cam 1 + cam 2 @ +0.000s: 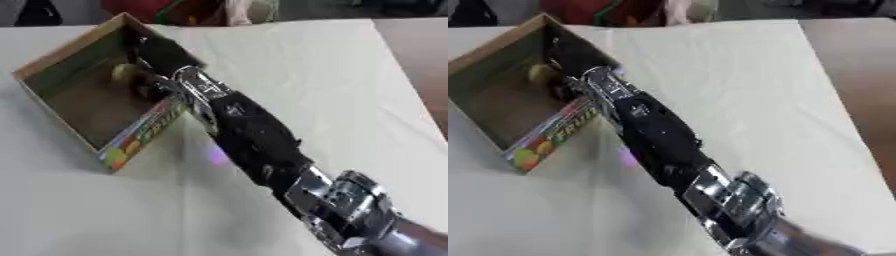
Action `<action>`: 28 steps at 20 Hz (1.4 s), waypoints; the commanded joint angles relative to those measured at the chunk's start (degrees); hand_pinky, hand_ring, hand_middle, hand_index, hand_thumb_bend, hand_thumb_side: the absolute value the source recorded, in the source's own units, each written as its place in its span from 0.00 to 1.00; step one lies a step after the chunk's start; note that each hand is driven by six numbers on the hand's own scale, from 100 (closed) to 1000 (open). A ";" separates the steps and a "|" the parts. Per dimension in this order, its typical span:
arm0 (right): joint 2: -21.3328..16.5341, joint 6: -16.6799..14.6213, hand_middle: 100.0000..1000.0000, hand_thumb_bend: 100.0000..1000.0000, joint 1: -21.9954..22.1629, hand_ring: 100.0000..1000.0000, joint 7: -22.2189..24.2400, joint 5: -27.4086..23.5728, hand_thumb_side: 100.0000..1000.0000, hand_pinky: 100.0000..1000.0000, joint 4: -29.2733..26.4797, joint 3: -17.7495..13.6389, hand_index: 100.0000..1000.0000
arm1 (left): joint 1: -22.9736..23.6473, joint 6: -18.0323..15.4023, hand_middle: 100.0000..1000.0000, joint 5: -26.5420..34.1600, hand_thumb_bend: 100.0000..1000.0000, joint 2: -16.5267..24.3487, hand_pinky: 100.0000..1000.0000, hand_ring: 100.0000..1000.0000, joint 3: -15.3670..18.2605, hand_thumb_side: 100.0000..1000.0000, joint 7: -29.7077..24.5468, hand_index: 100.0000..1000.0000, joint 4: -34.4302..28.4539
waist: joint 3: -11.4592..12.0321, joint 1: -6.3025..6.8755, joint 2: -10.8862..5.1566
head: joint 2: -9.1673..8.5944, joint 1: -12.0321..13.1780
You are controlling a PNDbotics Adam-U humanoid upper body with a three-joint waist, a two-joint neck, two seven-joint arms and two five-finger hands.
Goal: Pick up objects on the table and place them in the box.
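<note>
An open cardboard box [52,57] with a printed fruit flap [140,134] stands at the table's upper left. My right arm stretches from the lower right across the table, and my right hand [157,52] reaches over the box's right wall into it. A pale yellowish object [127,72] lies inside the box just beside the hand. The hand's fingers are visible beyond the wrist, though blurred. A small purple spot [216,157] shows on the cloth under my forearm. My left hand is out of sight.
A white cloth [332,90] covers the table, with a brown strip [420,60] at the right edge. Red and green things [175,10] sit beyond the far edge.
</note>
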 commanded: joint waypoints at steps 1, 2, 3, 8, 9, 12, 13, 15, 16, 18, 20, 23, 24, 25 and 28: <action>0.60 -0.60 0.79 0.00 -0.52 0.79 1.95 1.02 0.29 0.62 -0.20 -0.36 0.85 | -0.52 0.00 0.39 0.18 0.00 0.28 0.31 0.44 -0.02 0.82 -0.30 0.51 -1.09 | 0.17 0.21 -0.93 | -0.22 0.05; 0.59 -0.69 0.80 0.00 -0.64 0.80 2.18 0.84 0.37 0.63 -0.59 -0.34 0.86 | -0.49 0.02 0.39 0.20 0.00 0.23 0.31 0.44 -0.03 0.82 -0.33 0.51 -1.09 | 0.15 0.23 -0.91 | -0.19 0.07; 0.58 -0.75 0.80 0.00 -0.74 0.80 2.38 0.49 0.42 0.63 -1.04 -0.27 0.87 | -0.47 0.04 0.39 0.21 0.00 0.20 0.31 0.44 -0.03 0.82 -0.36 0.51 -1.09 | 0.13 0.26 -0.89 | -0.17 0.09; -0.24 -0.14 0.82 0.01 -2.40 0.81 4.23 -4.18 0.50 0.64 -5.66 0.49 0.90 | -0.37 0.13 0.39 0.21 0.00 0.20 0.32 0.44 -0.05 0.83 -0.60 0.51 -1.09 | -0.13 0.43 -1.03 | -0.04 0.31; -0.72 0.23 0.82 0.03 -2.80 0.82 4.80 -5.32 0.51 0.64 -6.93 0.71 0.90 | -0.32 0.16 0.39 0.21 0.00 0.24 0.32 0.44 -0.02 0.83 -0.63 0.51 -1.09 | -0.21 0.47 -1.12 | 0.00 0.42; -2.41 1.70 0.82 0.07 -3.84 0.82 6.89 -8.36 0.53 0.64 -10.59 1.15 0.91 | -0.24 0.17 0.39 0.19 0.00 0.39 0.32 0.44 0.02 0.82 -0.61 0.51 -1.09 | -0.53 0.57 -1.51 | 0.09 0.73; -3.00 2.10 0.82 0.07 -4.05 0.82 7.58 -9.50 0.53 0.64 -11.84 1.22 0.91 | -0.21 0.18 0.39 0.16 0.00 0.43 0.32 0.44 0.04 0.83 -0.59 0.51 -1.09 | -0.64 0.61 -1.65 | 0.08 0.83; -4.52 2.81 0.81 0.03 -4.29 0.81 8.88 -12.32 0.52 0.63 -14.77 1.41 0.91 | -0.13 0.18 0.39 0.08 0.00 0.53 0.32 0.44 0.11 0.82 -0.52 0.51 -1.09 | -0.88 0.73 -1.95 | 0.02 1.12; -5.44 3.23 0.80 0.01 -4.34 0.81 9.48 -13.99 0.52 0.63 -16.51 1.49 0.91 | -0.07 0.18 0.39 0.03 0.00 0.59 0.32 0.44 0.16 0.82 -0.47 0.51 -1.09 | -1.01 0.79 -2.09 | 0.04 1.30; -7.85 4.46 0.79 0.00 -4.30 0.80 10.47 -18.54 0.49 0.62 -21.22 1.48 0.91 | 0.10 0.21 0.39 -0.10 0.00 0.69 0.32 0.44 0.30 0.82 -0.31 0.51 -1.09 | -1.36 0.88 -2.40 | 0.21 1.72; -11.61 6.44 0.77 0.00 -3.71 0.80 10.62 -24.41 0.45 0.61 -27.98 1.52 0.90 | 0.28 0.24 0.39 -0.30 0.00 0.83 0.32 0.44 0.53 0.82 -0.07 0.51 -1.09 | -1.87 0.88 -2.68 | 0.53 2.30; -17.88 10.20 0.75 0.00 -0.63 0.78 8.12 -35.95 0.40 0.61 -40.52 1.35 0.88 | 0.52 0.35 0.39 -0.59 0.00 0.97 0.32 0.44 0.83 0.82 0.33 0.51 -1.09 | -2.82 0.86 -2.96 | 0.99 3.22; -20.04 11.72 0.74 0.00 0.97 0.77 6.69 -40.09 0.42 0.62 -44.80 1.09 0.87 | 0.56 0.38 0.39 -0.66 0.00 1.01 0.32 0.44 0.87 0.82 0.42 0.51 -1.09 | -3.17 0.89 -3.02 | 1.10 3.50; -22.20 13.30 0.73 0.00 2.89 0.77 5.13 -44.20 0.43 0.62 -49.25 0.72 0.86 | 0.58 0.39 0.39 -0.73 0.00 1.06 0.32 0.44 0.91 0.82 0.50 0.51 -1.09 | -3.50 0.93 -3.07 | 1.16 3.74; -27.52 17.58 0.74 0.00 9.19 0.77 0.58 -54.44 0.50 0.61 -62.10 -1.13 0.85 | 0.56 0.38 0.40 -0.94 0.00 1.16 0.32 0.44 1.10 0.82 0.72 0.51 -1.09 | -4.18 1.06 -3.06 | 0.98 4.24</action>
